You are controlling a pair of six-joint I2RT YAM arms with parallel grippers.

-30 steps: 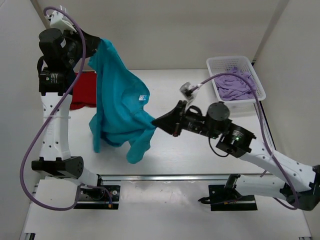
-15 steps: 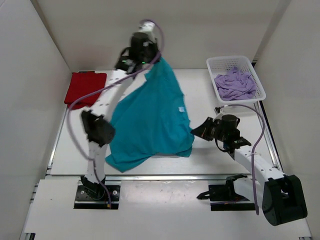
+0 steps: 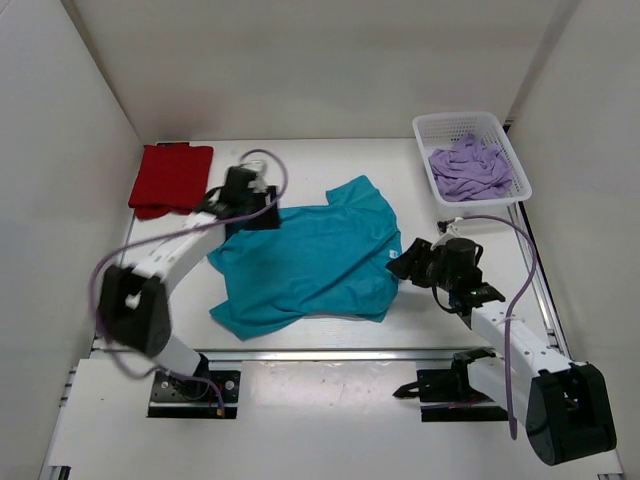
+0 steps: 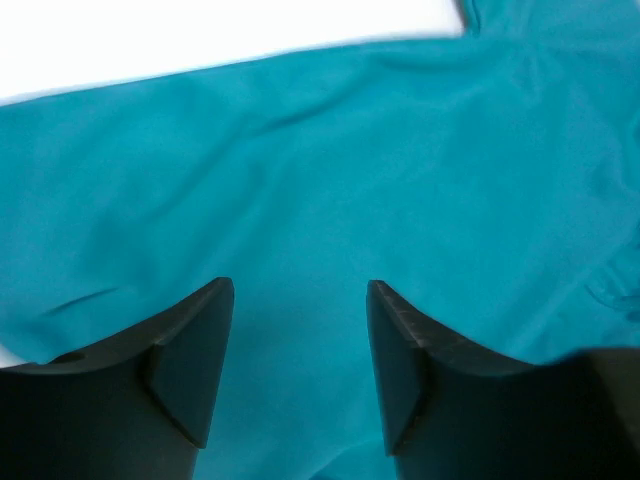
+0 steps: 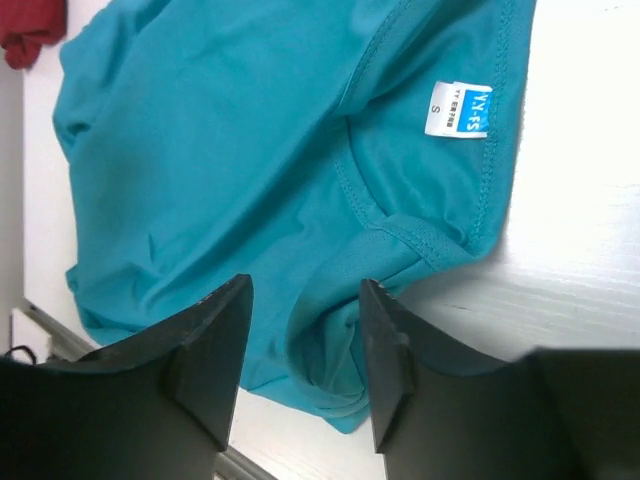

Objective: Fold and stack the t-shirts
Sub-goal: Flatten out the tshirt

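Left and right jaws spread over flat teal t-shirt (image 3: 310, 260), lavender t-shirt (image 3: 468, 168) crumpled inside white basket (image 3: 455, 118)

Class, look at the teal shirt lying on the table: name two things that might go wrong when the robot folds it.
The teal t-shirt lies rumpled, with layers bunched near the white tag, so a fold may come out crooked. The left arm's open jaws hang close beside the folded red t-shirt; a wide sweep might knock it askew.
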